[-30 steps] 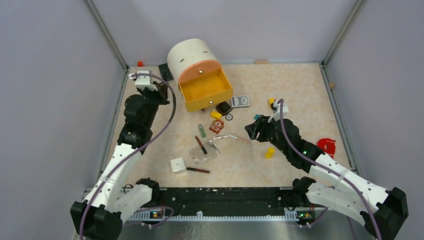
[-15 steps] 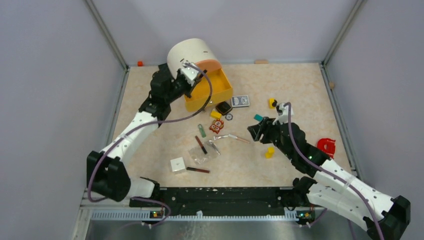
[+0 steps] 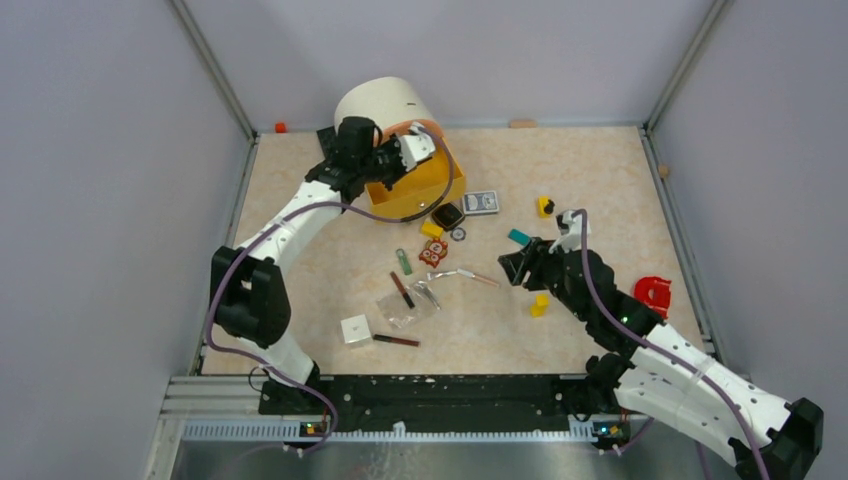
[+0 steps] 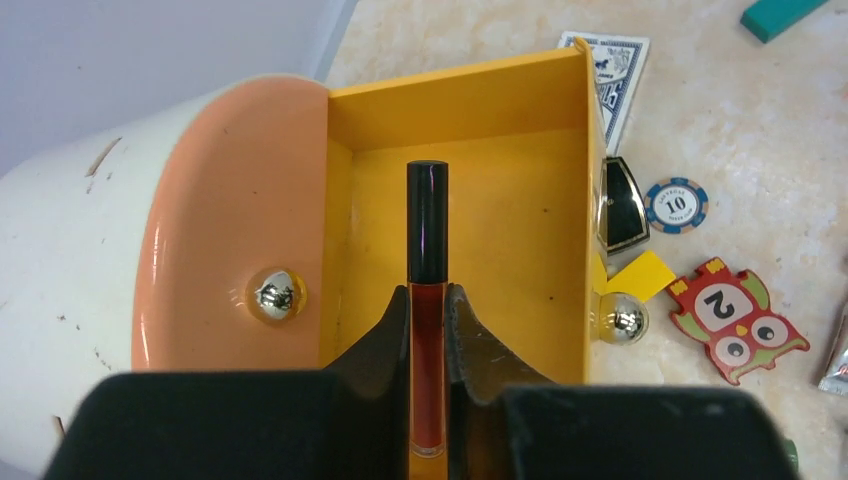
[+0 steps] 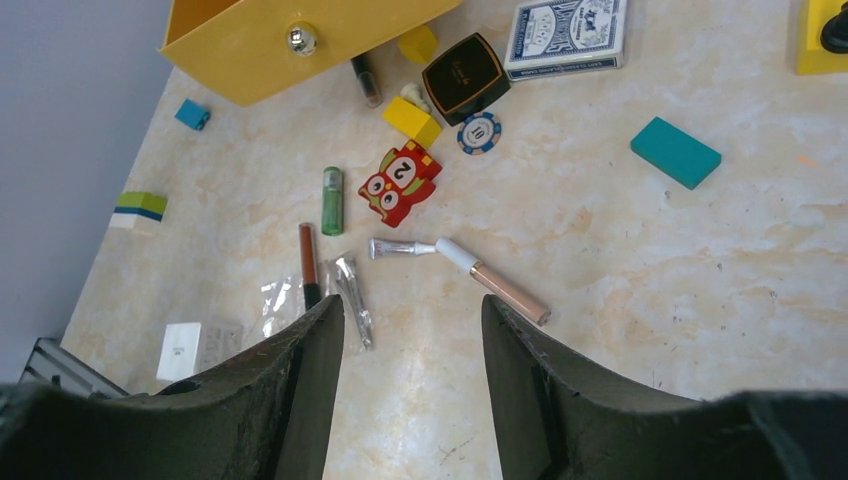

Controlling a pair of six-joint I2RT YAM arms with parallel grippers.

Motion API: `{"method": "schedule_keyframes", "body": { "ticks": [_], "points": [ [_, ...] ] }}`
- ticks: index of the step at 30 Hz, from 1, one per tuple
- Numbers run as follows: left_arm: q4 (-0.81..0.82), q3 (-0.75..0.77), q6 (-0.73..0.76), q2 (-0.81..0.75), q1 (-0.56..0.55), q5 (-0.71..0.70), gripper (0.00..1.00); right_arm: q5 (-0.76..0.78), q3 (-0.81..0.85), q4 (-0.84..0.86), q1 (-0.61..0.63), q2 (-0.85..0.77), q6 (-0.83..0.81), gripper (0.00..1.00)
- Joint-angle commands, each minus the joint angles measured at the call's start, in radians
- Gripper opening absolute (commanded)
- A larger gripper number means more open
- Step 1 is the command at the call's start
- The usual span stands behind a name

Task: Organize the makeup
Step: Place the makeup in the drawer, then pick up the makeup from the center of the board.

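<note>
My left gripper (image 4: 427, 296) is shut on a dark-red lip gloss tube (image 4: 427, 240) with a black cap, and holds it over the open yellow drawer (image 4: 520, 250). In the top view the left gripper (image 3: 402, 155) is above the drawer (image 3: 428, 192). My right gripper (image 5: 413, 312) is open and empty above the table. Ahead of it lie a pink tube with a white cap (image 5: 497, 282), a silver tube (image 5: 403, 248), a silver metal tool (image 5: 352, 288), a dark-red pencil (image 5: 308, 262), a green tube (image 5: 332, 200) and a clear pouch (image 5: 275, 300). The black square compact (image 5: 465, 75) sits by the drawer front.
The drawer belongs to a cream round cabinet (image 3: 375, 105). Blue-backed cards (image 5: 567, 35), a teal block (image 5: 675, 152), an owl tile (image 5: 402, 180), a poker chip (image 5: 479, 132) and yellow blocks (image 5: 413, 120) lie about. A white box (image 3: 355, 330) and a red object (image 3: 655, 293) lie nearer.
My left arm has swung from the table's far left edge to over the yellow drawer. My right gripper has shifted slightly right and stays open.
</note>
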Motion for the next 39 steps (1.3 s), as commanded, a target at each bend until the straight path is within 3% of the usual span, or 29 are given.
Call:
{"method": "schedule_keyframes", "body": {
  "ticks": [1,12,21,23,26,30,35,39],
  "points": [
    [-0.016,0.009,0.052,-0.004,-0.006,0.007,0.15,0.021,-0.003,0.020,0.010,-0.010,0.008,0.52],
    [-0.004,0.009,0.031,-0.016,-0.010,0.008,0.40,0.021,-0.008,0.017,0.009,-0.008,0.009,0.52],
    [0.026,-0.002,-0.029,-0.069,-0.010,-0.003,0.43,0.025,-0.012,0.007,0.010,-0.019,0.008,0.52],
    [0.088,-0.025,-0.110,-0.110,-0.010,-0.015,0.47,0.025,-0.014,0.008,0.009,-0.016,0.007,0.52],
    [0.241,-0.095,-0.324,-0.211,-0.011,-0.130,0.73,0.017,-0.015,0.011,0.009,-0.001,-0.013,0.53],
    [0.321,-0.200,-0.574,-0.355,-0.010,-0.198,0.94,-0.046,0.027,-0.013,0.009,0.077,-0.095,0.53],
    [0.150,-0.255,-0.843,-0.503,-0.009,-0.309,0.99,-0.139,0.137,-0.106,0.009,0.277,-0.237,0.53],
    [-0.040,-0.312,-0.909,-0.595,-0.009,-0.381,0.99,-0.190,0.203,-0.139,0.009,0.414,-0.313,0.53]
  ]
}}
